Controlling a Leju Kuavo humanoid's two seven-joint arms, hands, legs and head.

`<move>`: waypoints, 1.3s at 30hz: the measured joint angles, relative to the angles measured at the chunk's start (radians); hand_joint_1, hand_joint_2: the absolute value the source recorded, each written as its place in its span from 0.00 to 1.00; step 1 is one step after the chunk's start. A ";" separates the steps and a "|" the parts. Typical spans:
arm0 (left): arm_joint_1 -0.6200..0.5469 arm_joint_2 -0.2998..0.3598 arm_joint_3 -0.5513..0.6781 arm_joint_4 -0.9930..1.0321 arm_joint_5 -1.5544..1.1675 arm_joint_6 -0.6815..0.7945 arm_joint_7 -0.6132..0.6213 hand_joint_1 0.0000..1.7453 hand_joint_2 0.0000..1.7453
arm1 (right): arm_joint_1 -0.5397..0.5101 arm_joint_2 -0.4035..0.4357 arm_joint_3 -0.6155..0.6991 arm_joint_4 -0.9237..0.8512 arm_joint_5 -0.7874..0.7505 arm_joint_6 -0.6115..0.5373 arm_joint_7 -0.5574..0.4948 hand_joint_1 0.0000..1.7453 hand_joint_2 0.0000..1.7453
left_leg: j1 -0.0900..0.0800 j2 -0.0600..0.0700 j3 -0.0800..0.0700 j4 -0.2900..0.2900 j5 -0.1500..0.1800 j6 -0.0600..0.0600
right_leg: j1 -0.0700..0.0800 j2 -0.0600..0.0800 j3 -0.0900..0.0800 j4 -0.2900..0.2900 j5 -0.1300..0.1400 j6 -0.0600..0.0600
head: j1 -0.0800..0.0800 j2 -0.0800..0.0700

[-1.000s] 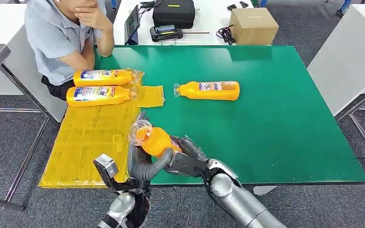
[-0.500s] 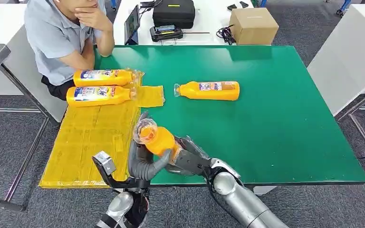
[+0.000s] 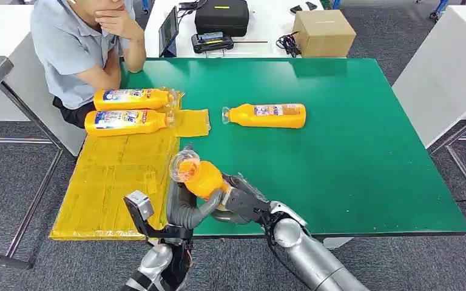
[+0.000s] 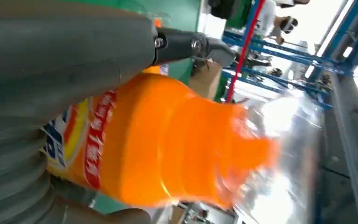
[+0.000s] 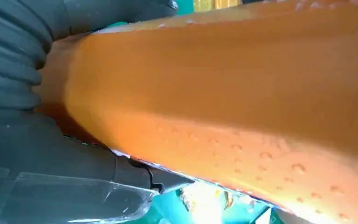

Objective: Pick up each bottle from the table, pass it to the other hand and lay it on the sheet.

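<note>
An orange bottle (image 3: 200, 177) with a clear cap hangs tilted above the table's front edge, cap pointing toward the yellow sheet (image 3: 115, 176). My left hand (image 3: 185, 209) is open around its upper body, and my right hand (image 3: 239, 203) grips its base end. Up close, the left wrist view has the bottle (image 4: 158, 140) lying against my left hand (image 4: 51, 56). In the right wrist view the bottle (image 5: 242, 93) presses into my right hand (image 5: 23, 140). Two orange bottles (image 3: 132, 98) (image 3: 127, 122) lie on the sheet's far end. Another bottle (image 3: 267, 115) lies on the green table (image 3: 352, 170).
A person (image 3: 79, 48) sits at the table's far left corner, elbow resting by the sheet. Behind the table stand a cardboard box (image 3: 323, 32), a black case (image 3: 221, 16) and a tablet (image 3: 168, 30).
Both hands and the held bottle have shifted slightly to the right and away from me. The left hand is still open around the bottle.
</note>
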 measured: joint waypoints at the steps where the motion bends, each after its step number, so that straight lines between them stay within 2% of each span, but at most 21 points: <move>1: -0.003 0.000 0.000 0.005 0.000 0.001 -0.003 0.00 1.00 | 0.000 0.001 0.000 -0.001 0.000 0.000 0.000 1.00 1.00 | 0.000 0.000 0.000 0.000 0.000 0.000 | 0.000 0.000 0.000 0.000 0.000 0.000 | 0.000 0.000; 7: -0.026 -0.009 0.001 0.094 -0.057 0.090 -0.039 0.00 1.00 | -0.003 0.004 0.002 -0.006 -0.005 -0.008 0.003 1.00 1.00 | 0.000 0.000 0.000 0.000 0.000 0.000 | 0.000 0.000 0.000 0.000 0.000 0.000 | 0.000 0.000; 16: -0.052 -0.024 0.004 0.175 -0.075 0.113 -0.058 0.02 1.00 | -0.003 0.004 0.005 -0.010 0.012 -0.029 0.008 1.00 1.00 | 0.000 0.000 0.000 0.000 0.000 0.000 | 0.000 0.000 0.000 0.000 0.000 0.000 | 0.000 0.000; 17: -0.052 -0.025 0.005 0.177 -0.075 0.113 -0.058 0.98 1.00 | -0.003 0.004 0.005 -0.010 0.012 -0.031 0.008 1.00 1.00 | 0.000 0.000 0.000 0.000 0.000 0.000 | 0.000 0.000 0.000 0.000 0.000 0.000 | 0.000 0.000; 31: -0.052 -0.036 0.044 0.148 -0.037 0.088 -0.050 1.00 1.00 | -0.024 0.019 0.006 -0.010 0.018 -0.036 0.016 1.00 1.00 | 0.000 0.000 0.000 0.000 0.000 0.000 | 0.000 0.000 0.000 0.000 0.000 0.000 | 0.000 0.000; 36: -0.038 -0.036 0.060 0.112 0.034 0.026 -0.011 1.00 1.00 | -0.025 0.023 0.011 -0.007 0.045 -0.051 0.026 1.00 1.00 | 0.000 0.000 0.000 0.000 0.000 0.000 | 0.000 0.000 0.000 0.000 0.000 0.000 | 0.000 0.000; 37: -0.034 -0.035 0.062 0.103 0.039 0.020 -0.005 1.00 1.00 | -0.026 0.024 0.013 -0.005 0.054 -0.058 0.026 0.81 1.00 | 0.000 0.000 0.000 0.000 0.000 0.000 | 0.000 0.000 0.000 0.000 0.000 0.000 | 0.000 0.000; 38: -0.031 -0.035 0.066 0.095 0.045 0.014 0.003 1.00 1.00 | -0.027 0.026 0.015 -0.003 0.060 -0.063 0.026 0.16 1.00 | 0.000 0.000 0.000 0.000 0.000 0.000 | 0.000 0.000 0.000 0.000 0.000 0.000 | 0.000 0.000; 39: -0.028 -0.035 0.069 0.088 0.053 0.006 0.011 1.00 1.00 | -0.028 0.027 0.016 -0.002 0.067 -0.072 0.027 0.00 1.00 | 0.000 0.000 0.000 0.000 0.000 0.000 | 0.000 0.000 0.000 0.000 0.000 0.000 | 0.000 0.000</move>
